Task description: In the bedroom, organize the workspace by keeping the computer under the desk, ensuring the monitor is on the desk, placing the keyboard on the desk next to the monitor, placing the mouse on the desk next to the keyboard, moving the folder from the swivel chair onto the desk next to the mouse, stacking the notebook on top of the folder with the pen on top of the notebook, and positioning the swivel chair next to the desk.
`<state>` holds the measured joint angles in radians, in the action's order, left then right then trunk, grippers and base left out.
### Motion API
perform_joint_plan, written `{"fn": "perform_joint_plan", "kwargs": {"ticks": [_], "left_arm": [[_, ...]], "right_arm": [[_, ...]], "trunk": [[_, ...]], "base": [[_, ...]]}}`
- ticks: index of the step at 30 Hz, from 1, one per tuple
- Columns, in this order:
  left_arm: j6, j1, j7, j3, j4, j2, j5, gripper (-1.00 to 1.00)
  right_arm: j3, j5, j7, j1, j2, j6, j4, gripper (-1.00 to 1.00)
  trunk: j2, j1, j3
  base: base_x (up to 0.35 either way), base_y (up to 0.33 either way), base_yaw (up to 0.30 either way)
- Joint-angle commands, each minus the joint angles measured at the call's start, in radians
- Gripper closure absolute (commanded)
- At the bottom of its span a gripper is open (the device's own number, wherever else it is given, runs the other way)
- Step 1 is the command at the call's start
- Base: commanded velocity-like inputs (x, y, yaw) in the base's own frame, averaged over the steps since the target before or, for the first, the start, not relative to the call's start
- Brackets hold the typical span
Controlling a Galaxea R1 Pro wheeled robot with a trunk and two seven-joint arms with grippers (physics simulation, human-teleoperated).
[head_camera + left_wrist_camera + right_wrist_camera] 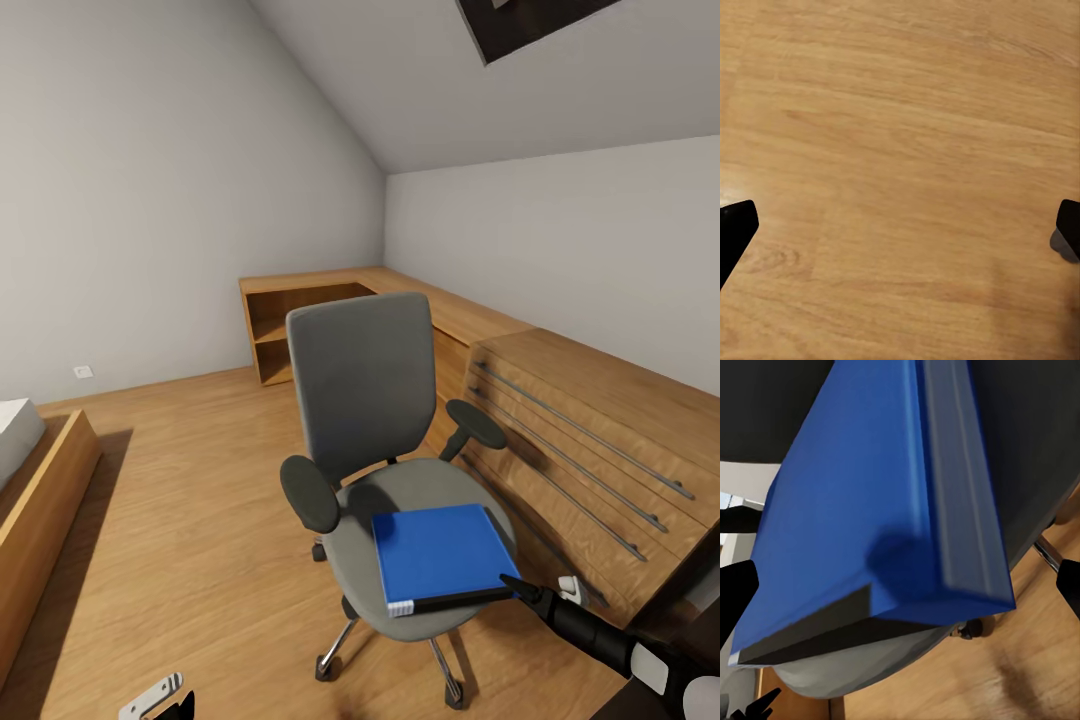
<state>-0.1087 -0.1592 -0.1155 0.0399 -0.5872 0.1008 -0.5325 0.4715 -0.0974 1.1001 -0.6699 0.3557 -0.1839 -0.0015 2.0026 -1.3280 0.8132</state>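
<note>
Right now my right gripper (515,585) sits at the near right corner of the folder (438,553), fingertips spread wide on either side in the wrist view, gripping nothing. The folder (862,525) lies flat on the seat of the swivel chair (365,400), toward five o'clock of the seat. The chair's back faces away from me toward twelve o'clock, and a light-wood drawer chest (590,450) stands at its three o'clock. My left gripper (900,225) hangs wide apart over bare wood floor (900,135).
</note>
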Motion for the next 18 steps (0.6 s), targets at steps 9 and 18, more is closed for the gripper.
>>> {"fn": "perform_joint_plan", "kwargs": {"ticks": [9, 18], "left_arm": [[-0.003, 0.0, -0.003, -0.003, 0.0, 0.0, -0.01, -1.0], [-0.003, 0.0, -0.003, -0.003, 0.0, 0.0, -0.009, -1.0]], "right_arm": [[-0.005, -0.01, 0.003, 0.0, 0.001, -0.01, 0.0, -1.0], [-0.005, -0.01, 0.003, 0.0, 0.003, -0.011, 0.0, 1.0]], "trunk": [[0.0, 0.0, 0.001], [0.0, 0.0, 0.001]], "base": [[0.0, 0.0, 0.0], [0.0, 0.0, 0.0]]}}
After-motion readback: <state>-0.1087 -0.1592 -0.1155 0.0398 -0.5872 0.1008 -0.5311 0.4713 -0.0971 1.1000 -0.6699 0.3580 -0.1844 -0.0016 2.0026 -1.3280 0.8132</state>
